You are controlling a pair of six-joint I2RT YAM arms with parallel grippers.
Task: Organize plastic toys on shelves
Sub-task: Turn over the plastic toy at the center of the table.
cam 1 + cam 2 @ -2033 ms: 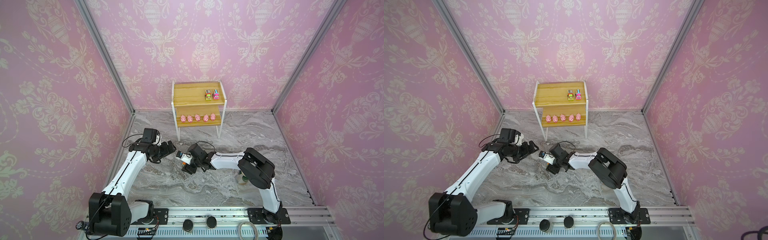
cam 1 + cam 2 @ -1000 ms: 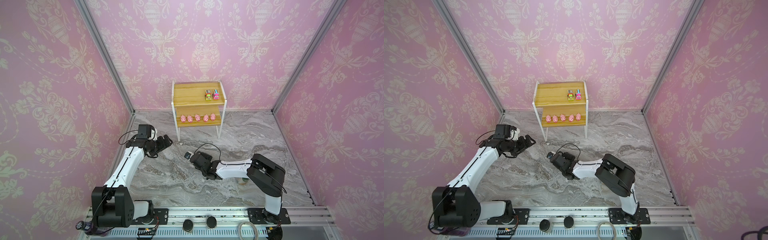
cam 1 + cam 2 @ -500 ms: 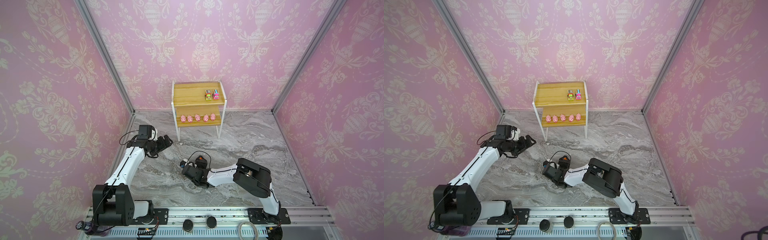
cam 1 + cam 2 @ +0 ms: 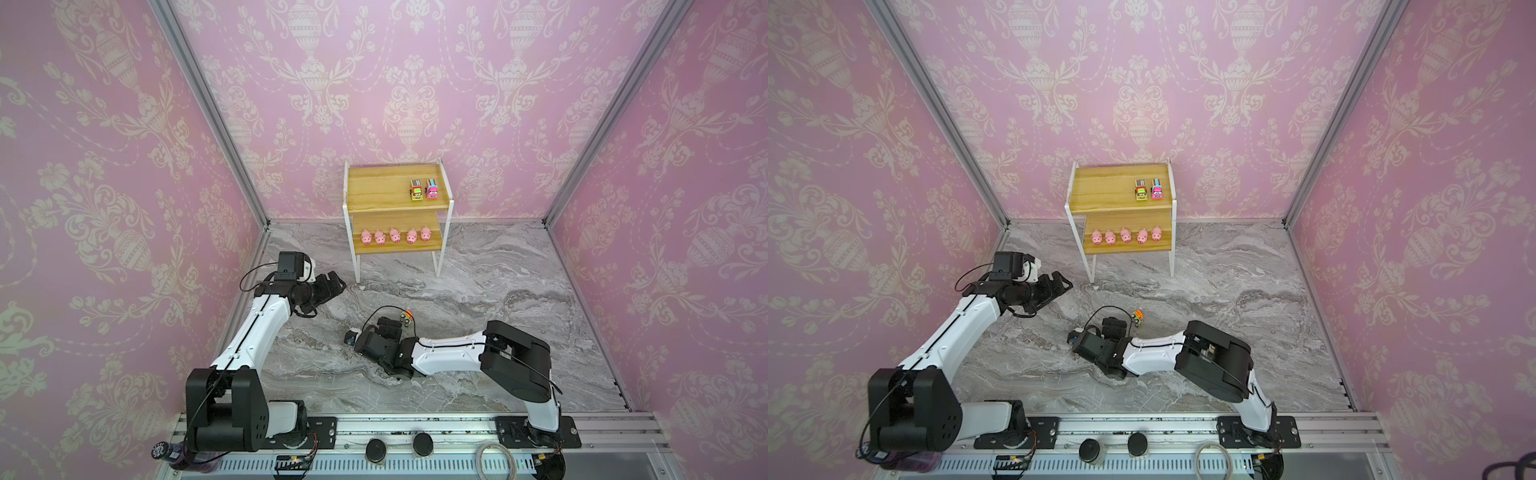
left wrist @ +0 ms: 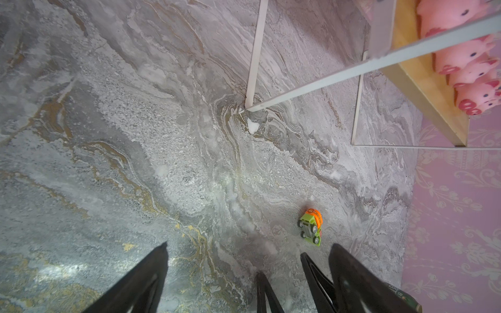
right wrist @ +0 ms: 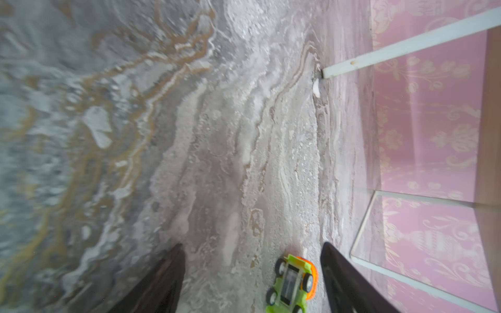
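The shelf (image 4: 386, 187) stands at 12 o'clock, right against the pink back wall. On its top board, over at the 3 o'clock end, two little trucks sit side by side: a brown-green truck (image 4: 417, 194) and a pink-blue truck (image 4: 432, 191). Five pink pigs (image 4: 395, 235) stand in a row on the lower board.

The orange-green truck (image 4: 405, 319) is down on the gray marble floor (image 4: 498, 270), near the middle, and it lies on its side with its wheels showing. The right gripper (image 6: 252, 245) is low by the floor with its fingers spread wide. The truck lies just outside them, and nothing squeezes it.

The left gripper (image 4: 332, 284) is up at about 10 o'clock, fingers wide apart, holding nothing. A white shelf leg (image 4: 355, 266) stands near it, at its 3 o'clock side. A dark purple bottle (image 4: 166, 451) sits at 7 o'clock by the left arm's base.
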